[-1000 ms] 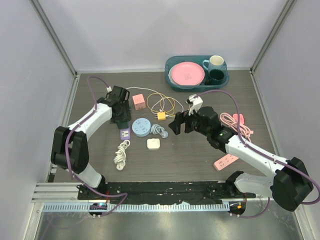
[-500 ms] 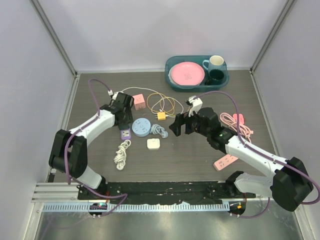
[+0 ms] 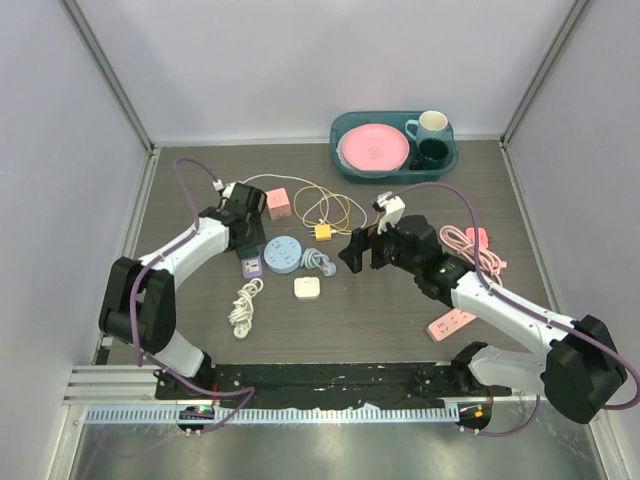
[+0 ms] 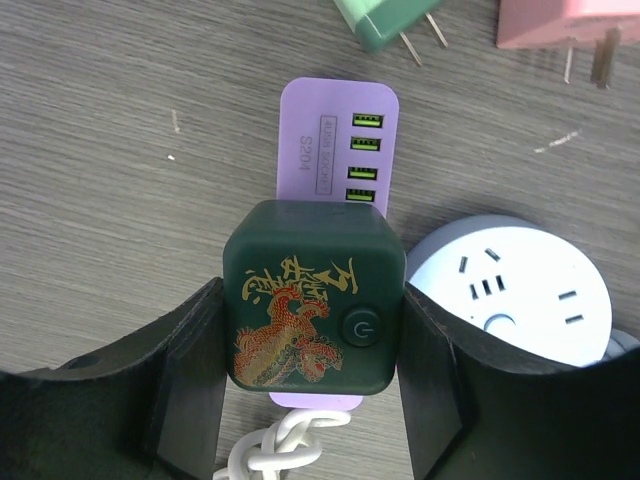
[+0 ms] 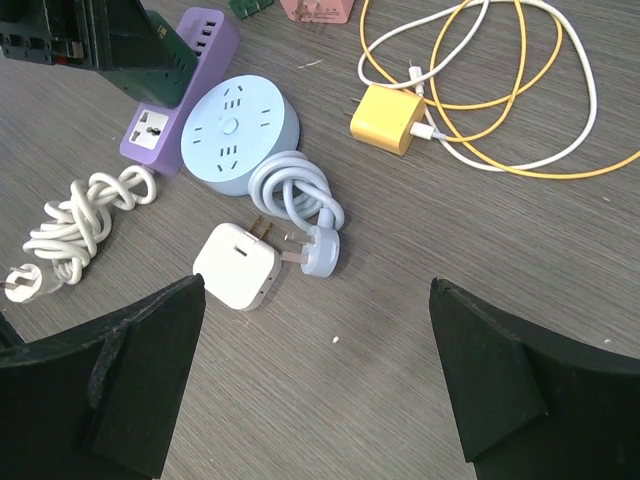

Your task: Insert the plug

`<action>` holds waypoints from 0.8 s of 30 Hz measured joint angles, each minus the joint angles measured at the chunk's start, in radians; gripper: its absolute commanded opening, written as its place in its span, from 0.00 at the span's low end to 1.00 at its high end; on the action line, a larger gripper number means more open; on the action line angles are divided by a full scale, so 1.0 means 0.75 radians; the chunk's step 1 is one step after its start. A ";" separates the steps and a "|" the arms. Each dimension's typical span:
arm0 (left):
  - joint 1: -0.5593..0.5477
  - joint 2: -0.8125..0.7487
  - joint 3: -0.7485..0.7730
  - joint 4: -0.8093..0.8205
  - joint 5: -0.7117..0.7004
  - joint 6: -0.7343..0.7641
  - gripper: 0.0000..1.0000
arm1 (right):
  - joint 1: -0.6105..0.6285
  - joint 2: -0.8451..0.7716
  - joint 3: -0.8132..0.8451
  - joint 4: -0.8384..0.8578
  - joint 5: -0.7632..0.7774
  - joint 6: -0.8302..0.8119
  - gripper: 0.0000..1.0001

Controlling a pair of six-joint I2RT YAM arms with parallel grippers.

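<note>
Plug (image 4: 312, 297) held over purple strip (image 4: 335, 130).

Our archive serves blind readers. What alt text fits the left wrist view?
The left gripper holds a dark green cube adapter with a dragon print over a purple USB power strip. A round pale blue socket lies beside it on the grey table.

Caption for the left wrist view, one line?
Left gripper holds a dark green dragon-printed cube adapter over the purple power strip.
</note>
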 measured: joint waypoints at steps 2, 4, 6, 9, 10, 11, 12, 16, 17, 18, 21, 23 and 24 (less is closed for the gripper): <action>0.021 0.002 0.011 -0.004 0.002 -0.005 0.00 | -0.001 -0.004 0.000 0.001 0.000 -0.005 0.99; 0.066 0.002 0.019 -0.005 0.001 -0.005 0.00 | -0.001 -0.010 -0.002 0.001 0.001 -0.011 0.99; 0.121 -0.006 0.026 -0.006 -0.005 -0.003 0.00 | -0.001 -0.014 -0.003 0.001 0.001 -0.021 0.99; 0.233 -0.005 0.032 -0.007 -0.012 0.006 0.00 | -0.005 -0.022 -0.010 0.001 0.001 -0.031 0.99; 0.270 -0.003 0.036 -0.012 -0.014 0.009 0.00 | -0.006 -0.024 -0.013 0.001 0.001 -0.033 0.99; 0.305 0.000 0.041 -0.015 -0.017 0.013 0.00 | -0.007 -0.027 -0.016 0.000 0.001 -0.034 0.99; 0.341 0.007 0.050 -0.021 -0.020 0.019 0.00 | -0.007 -0.027 -0.018 0.000 0.001 -0.035 0.99; 0.478 0.063 0.118 -0.038 -0.017 0.067 0.00 | -0.009 -0.031 -0.022 0.000 0.003 -0.038 0.99; 0.513 0.083 0.140 -0.039 -0.017 0.081 0.00 | -0.009 -0.032 -0.022 -0.001 0.004 -0.039 0.99; 0.540 0.099 0.160 -0.039 -0.017 0.089 0.00 | -0.009 -0.034 -0.022 -0.001 0.005 -0.039 0.99; 0.634 0.168 0.237 -0.039 -0.017 0.123 0.03 | -0.009 -0.042 -0.022 0.000 0.007 -0.039 0.99; 0.665 0.205 0.278 -0.037 -0.023 0.138 0.13 | -0.010 -0.044 -0.022 -0.001 0.010 -0.039 0.99; 0.674 0.219 0.293 -0.034 -0.028 0.143 0.17 | -0.011 -0.044 -0.023 -0.001 0.011 -0.040 0.99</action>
